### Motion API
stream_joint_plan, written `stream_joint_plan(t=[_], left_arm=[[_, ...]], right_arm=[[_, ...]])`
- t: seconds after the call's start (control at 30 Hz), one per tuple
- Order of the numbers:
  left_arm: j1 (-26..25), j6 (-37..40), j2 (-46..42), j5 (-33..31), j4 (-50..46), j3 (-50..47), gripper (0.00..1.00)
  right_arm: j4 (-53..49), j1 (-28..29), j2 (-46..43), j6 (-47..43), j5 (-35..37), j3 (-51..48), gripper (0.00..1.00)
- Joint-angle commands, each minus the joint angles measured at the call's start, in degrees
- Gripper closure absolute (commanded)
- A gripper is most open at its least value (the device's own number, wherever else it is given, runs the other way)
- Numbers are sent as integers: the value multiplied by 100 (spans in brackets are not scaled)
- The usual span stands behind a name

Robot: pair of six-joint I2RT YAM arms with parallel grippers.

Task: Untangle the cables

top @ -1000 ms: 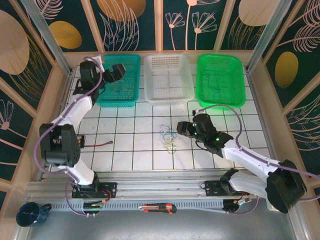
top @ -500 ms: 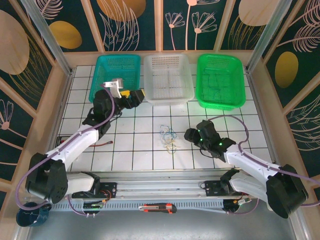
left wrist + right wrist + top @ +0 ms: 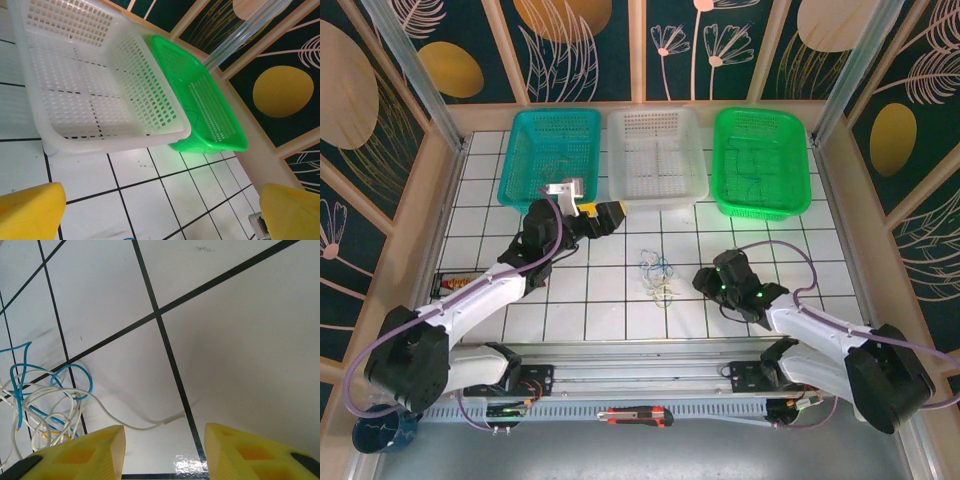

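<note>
The cables (image 3: pixel 657 275) lie in a small tangle of blue, whitish and olive loops on the white tiled table, near its middle. My right gripper (image 3: pixel 701 280) sits low just to their right, open. In the right wrist view the blue and white loops (image 3: pixel 45 405) lie at the left. One white cable's end (image 3: pixel 172 417) rests on the tile just ahead of the gap between my right gripper's (image 3: pixel 165 452) yellow fingers, untouched. My left gripper (image 3: pixel 613 213) hovers up and left of the tangle, wide open and empty. Its yellow fingertips (image 3: pixel 30 212) frame bare tile.
Three baskets stand along the back: teal (image 3: pixel 520 160), white (image 3: pixel 655 150) and green (image 3: pixel 760 112). The left wrist view has the white basket (image 3: pixel 90 85) and green basket (image 3: pixel 210 110) close ahead. A thin red-black wire (image 3: pixel 515 288) lies at the left, beside the left arm.
The left arm has swung from over the teal basket down toward the table's middle. My right gripper has drawn slightly nearer and lower, and its jaws have narrowed.
</note>
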Motion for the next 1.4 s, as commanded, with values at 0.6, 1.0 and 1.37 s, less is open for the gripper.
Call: stream_joint_plan(t=[0.6, 1.0, 1.37], left_arm=[[-22, 21, 48, -323, 415, -119, 1], [-23, 641, -132, 465, 1207, -590, 1], [-102, 1549, -79, 1219, 1258, -769, 1]], right_arm=[[338, -31, 453, -873, 193, 724, 100], [-29, -94, 596, -2241, 26, 2718, 100], [60, -83, 1010, -2478, -889, 3924, 100]])
